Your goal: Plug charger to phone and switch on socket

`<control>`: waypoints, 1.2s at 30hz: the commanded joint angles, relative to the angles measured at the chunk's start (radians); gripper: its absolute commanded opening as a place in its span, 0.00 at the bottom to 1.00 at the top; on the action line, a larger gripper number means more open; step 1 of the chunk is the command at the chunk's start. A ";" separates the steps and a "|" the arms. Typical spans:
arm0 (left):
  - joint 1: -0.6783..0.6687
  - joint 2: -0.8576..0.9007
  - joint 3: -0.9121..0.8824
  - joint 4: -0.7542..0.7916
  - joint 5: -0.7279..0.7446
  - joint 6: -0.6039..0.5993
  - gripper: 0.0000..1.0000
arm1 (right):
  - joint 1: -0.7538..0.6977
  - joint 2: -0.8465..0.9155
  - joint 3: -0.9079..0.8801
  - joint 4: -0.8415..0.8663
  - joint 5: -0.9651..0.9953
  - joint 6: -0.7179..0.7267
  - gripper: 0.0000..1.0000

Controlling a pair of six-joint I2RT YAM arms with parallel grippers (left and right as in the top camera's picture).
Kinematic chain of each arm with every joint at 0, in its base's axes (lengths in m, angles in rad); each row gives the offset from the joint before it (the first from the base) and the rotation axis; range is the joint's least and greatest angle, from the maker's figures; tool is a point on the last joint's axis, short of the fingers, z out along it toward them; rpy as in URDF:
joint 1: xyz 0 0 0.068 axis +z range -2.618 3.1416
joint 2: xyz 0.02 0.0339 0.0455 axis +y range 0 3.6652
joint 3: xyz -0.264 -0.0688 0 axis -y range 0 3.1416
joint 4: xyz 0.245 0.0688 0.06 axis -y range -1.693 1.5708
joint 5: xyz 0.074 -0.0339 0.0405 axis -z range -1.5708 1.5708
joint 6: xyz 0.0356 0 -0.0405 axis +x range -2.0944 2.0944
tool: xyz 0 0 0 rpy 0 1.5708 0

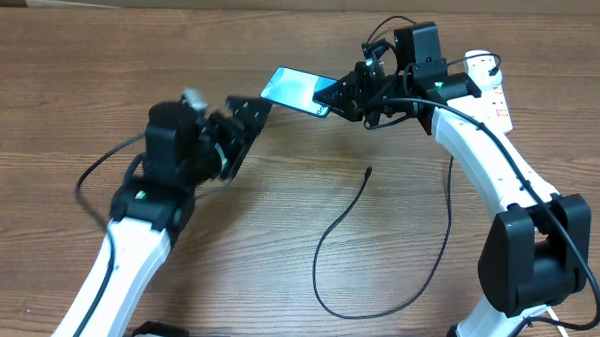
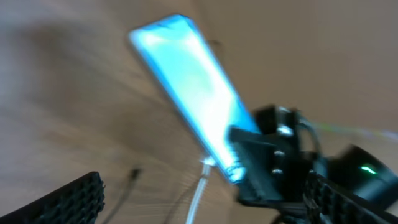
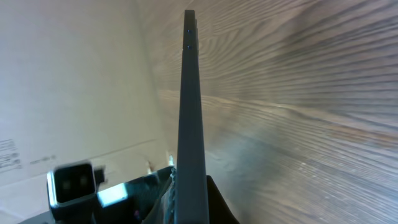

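Note:
The phone point(image 1: 295, 87), its light-blue screen lit, is lifted off the table and tilted, and my right gripper point(image 1: 339, 96) is shut on its right end. In the right wrist view the phone point(image 3: 191, 106) shows edge-on, clamped between the fingers point(image 3: 219, 200). My left gripper point(image 1: 248, 123) stands open just left of and below the phone, not touching it. The left wrist view is blurred: the phone point(image 2: 186, 81) lies ahead of the wide-apart fingers point(image 2: 73, 199). The charger cable point(image 1: 330, 230) lies loose on the table, its tip point(image 1: 368, 172) pointing up. The white socket point(image 1: 495, 95) lies at the back right.
The right arm point(image 1: 481, 145) arches over the socket and the cable's right stretch. A black cable point(image 1: 95, 176) trails left of the left arm. The wooden table point(image 1: 73, 71) runs to the frame's edges.

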 commanded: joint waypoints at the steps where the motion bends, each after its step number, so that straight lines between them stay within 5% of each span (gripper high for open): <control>1: -0.003 0.090 0.002 0.183 0.220 -0.032 0.95 | 0.005 -0.006 0.014 0.023 -0.071 0.112 0.04; 3: -0.003 0.160 0.002 0.307 0.243 -0.084 0.94 | 0.005 -0.006 0.014 0.047 -0.070 0.179 0.04; 19: 0.024 0.278 0.002 0.451 0.208 -0.253 0.94 | 0.010 -0.006 0.013 0.207 -0.079 0.337 0.04; 28: 0.047 0.284 0.002 0.356 0.133 -0.432 1.00 | 0.020 -0.006 0.014 0.214 -0.076 0.378 0.04; 36: 0.047 0.284 0.002 0.431 0.121 -0.546 0.83 | 0.073 -0.006 0.014 0.216 -0.013 0.379 0.04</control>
